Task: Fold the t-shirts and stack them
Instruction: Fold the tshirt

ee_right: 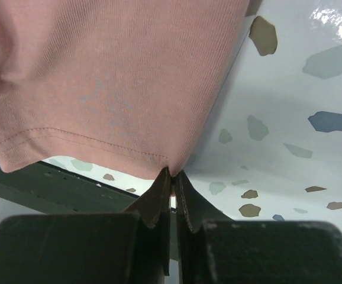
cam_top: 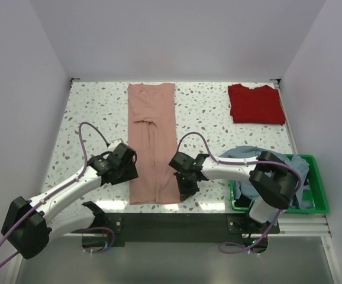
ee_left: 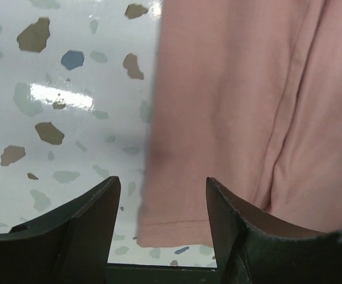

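While the right gripper [ee_right: 172,174] clamps the salmon-pink t-shirt [cam_top: 152,142] by a seemingly lifted hem corner, the left gripper [ee_left: 162,184] hangs spread over the opposite edge.

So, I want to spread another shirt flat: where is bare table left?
Bare tabletop lies between the pink shirt and the red shirt, and left of the pink shirt up to the wall. Crowded: the near edge, with left arm, right arm and green basket.
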`<move>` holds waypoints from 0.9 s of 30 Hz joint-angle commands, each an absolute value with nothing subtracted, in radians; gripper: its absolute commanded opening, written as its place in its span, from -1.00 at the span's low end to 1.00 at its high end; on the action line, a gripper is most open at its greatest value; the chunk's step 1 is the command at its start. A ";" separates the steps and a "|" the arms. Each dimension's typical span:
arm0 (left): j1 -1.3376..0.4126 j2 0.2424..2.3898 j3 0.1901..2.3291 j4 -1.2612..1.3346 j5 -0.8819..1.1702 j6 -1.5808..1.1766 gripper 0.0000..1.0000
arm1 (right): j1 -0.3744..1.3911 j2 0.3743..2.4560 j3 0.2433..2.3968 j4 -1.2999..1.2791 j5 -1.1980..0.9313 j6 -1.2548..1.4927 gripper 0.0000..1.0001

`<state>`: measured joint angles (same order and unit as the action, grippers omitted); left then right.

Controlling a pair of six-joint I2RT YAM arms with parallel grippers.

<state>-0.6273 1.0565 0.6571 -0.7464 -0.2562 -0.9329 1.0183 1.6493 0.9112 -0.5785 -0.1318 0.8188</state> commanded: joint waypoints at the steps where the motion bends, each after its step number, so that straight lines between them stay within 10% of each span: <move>1: -0.635 1.003 0.605 -0.776 -0.267 -1.020 0.29 | 1.022 1.664 0.930 -0.594 -0.124 0.810 -0.95; 27: -0.874 0.940 0.411 -0.779 -0.184 -1.244 -0.16 | 1.020 1.654 0.937 -0.601 -0.095 0.848 -0.95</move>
